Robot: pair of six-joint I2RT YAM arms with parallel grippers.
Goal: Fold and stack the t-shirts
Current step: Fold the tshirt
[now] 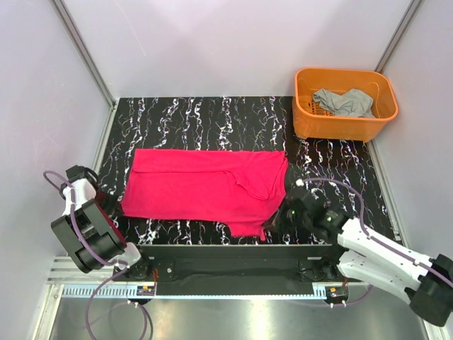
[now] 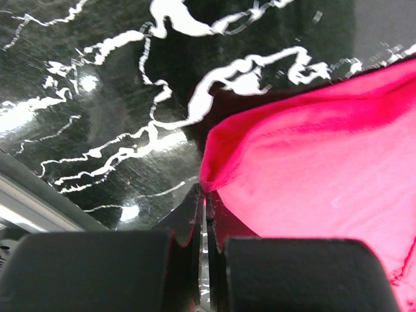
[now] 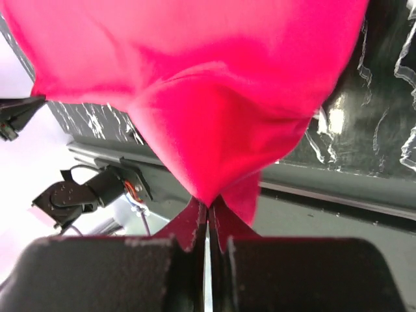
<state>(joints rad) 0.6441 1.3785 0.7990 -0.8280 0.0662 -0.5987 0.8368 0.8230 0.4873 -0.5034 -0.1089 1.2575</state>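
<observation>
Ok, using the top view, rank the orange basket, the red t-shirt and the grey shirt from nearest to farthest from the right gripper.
1. red t-shirt: spread across the table's middle, its near right corner pinched in the right gripper.
2. orange basket: far right corner of the table; its front wall comes next.
3. grey shirt: inside that basket, behind the front wall.

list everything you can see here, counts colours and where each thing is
t-shirt: 1, pink-red, spread across the middle of the table
grey garment: 1, grey, crumpled inside the basket
basket: 1, orange, far right corner of the table
table: 1, black with white veining, under everything
left arm: 1, black and white, near left; jaws shut on the t-shirt's near left corner
right arm: 1, black and white, near right; jaws shut on the t-shirt's near right edge
</observation>
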